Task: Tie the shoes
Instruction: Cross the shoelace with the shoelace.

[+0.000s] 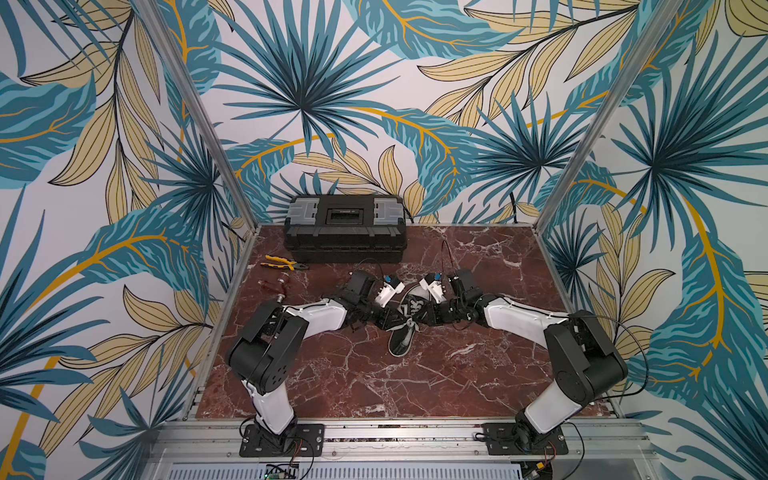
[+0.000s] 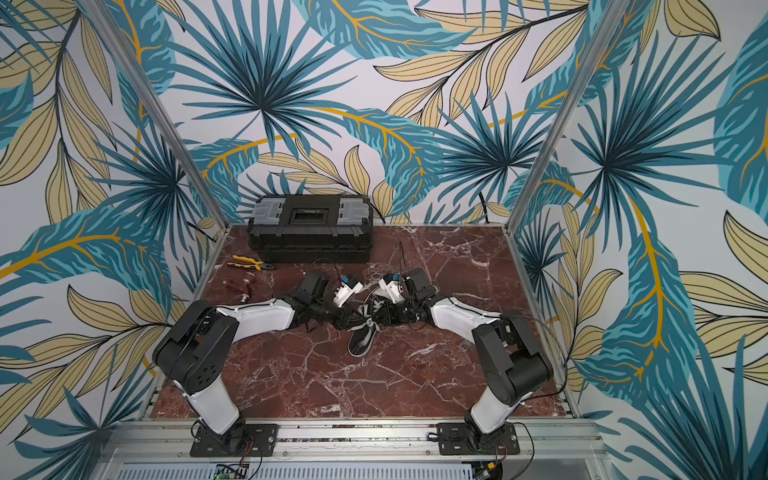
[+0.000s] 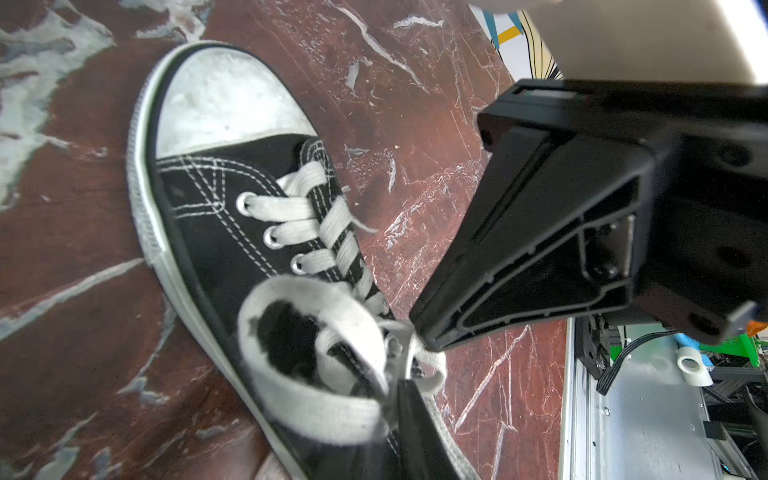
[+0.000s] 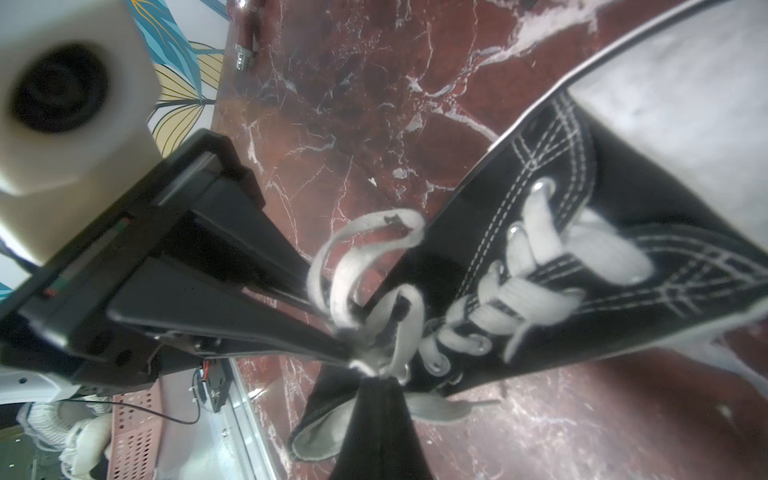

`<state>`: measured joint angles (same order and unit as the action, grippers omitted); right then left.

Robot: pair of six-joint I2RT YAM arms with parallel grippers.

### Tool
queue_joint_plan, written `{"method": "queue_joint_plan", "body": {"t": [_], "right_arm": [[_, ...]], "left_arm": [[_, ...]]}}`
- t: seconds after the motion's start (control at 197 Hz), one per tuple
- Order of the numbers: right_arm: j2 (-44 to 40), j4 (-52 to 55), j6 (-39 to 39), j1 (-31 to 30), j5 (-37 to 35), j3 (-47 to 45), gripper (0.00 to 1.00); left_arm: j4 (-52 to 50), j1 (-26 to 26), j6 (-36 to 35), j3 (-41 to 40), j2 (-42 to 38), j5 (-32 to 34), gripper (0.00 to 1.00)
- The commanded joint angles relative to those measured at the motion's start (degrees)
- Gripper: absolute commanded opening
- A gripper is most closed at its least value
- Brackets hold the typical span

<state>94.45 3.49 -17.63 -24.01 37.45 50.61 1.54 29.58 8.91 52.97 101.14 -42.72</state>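
Note:
The black shoe (image 1: 402, 338) with a white toe cap (image 3: 224, 99) lies mid-table, toe pointing away, between both grippers. Its white laces (image 3: 291, 210) run up the eyelets to a loose loop (image 3: 316, 399) over the tongue. My right gripper (image 4: 374, 376) is shut on a lace strand at the top eyelets; its pinching tip also shows in the left wrist view (image 3: 428, 338). My left gripper (image 4: 336, 328) reaches in from the opposite side with its fingers closed. A lace loop (image 4: 353, 245) curls over its upper finger (image 4: 266, 245). The loop is clamped between them.
A black toolbox (image 1: 345, 230) stands at the table's back edge. Yellow-handled pliers (image 1: 284, 263), a reddish-handled tool (image 1: 276, 284) and a small metal fitting (image 1: 282, 298) lie at the back left. Aluminium posts (image 1: 582, 137) rise from the back corners.

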Motion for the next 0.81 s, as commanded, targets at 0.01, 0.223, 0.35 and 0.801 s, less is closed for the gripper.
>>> {"method": "queue_joint_plan", "body": {"t": [0.01, 0.223, 0.35, 0.801], "right_arm": [[-1.21, -3.81, 2.25, -0.34, -1.94, -2.1, 0.0], [-2.73, -7.89, 2.02, -0.32, -2.05, -4.14, 0.0], [-3.64, -10.18, 1.98, -0.33, -1.51, -5.35, 0.0], [-4.33, -10.99, 3.12, -0.26, -1.68, -6.6, 0.0]], "left_arm": [[1.2, -0.03, 1.03, 0.0, -0.01, -1.93, 0.23], [0.75, 0.02, 0.74, 0.6, 1.46, -2.13, 0.32], [0.13, -0.05, 0.7, 2.05, 2.62, -2.3, 0.35], [0.77, 0.05, 0.5, 3.71, 3.1, -4.66, 0.4]]}}
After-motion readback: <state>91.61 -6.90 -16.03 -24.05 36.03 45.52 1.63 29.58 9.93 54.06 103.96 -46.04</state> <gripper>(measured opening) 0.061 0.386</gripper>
